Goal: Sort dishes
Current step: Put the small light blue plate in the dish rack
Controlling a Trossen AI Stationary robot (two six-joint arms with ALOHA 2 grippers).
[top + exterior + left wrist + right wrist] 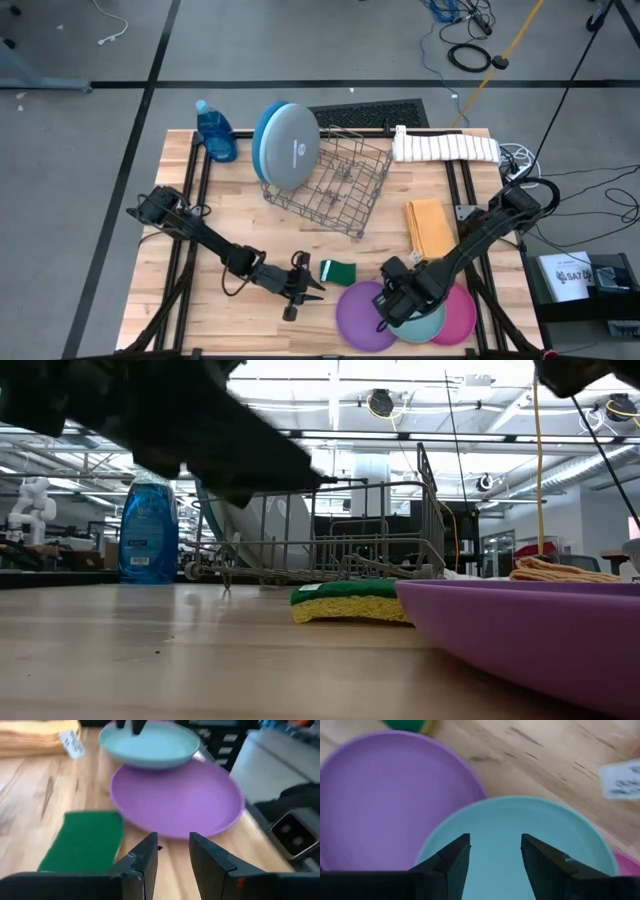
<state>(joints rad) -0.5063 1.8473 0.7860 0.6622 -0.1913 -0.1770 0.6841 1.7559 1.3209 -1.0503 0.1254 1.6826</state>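
Three small plates lie overlapping at the table's near right: the purple plate [360, 318] [175, 800] [385, 805], the teal plate [428, 322] [150, 745] [520, 835] resting partly on it, and the pink plate [464, 312] [626, 865] under the teal one's other side. The pale-blue plate [292, 146] stands on edge against the rack's left end, with the deep-blue plate [258, 148] behind it. My right gripper [392, 302] [494, 851] hovers open over the teal plate. My left gripper [303, 286] [172, 852] is open, low over the table, pointing at the purple plate's rim.
A green sponge [337, 271] [85, 840] [350, 603] lies beside my left gripper. The grey wire rack [330, 185] [330, 530] stands mid-table. A blue soap bottle [215, 130], a rolled white towel [445, 146] and a folded yellow cloth [430, 225] sit toward the far and right edges.
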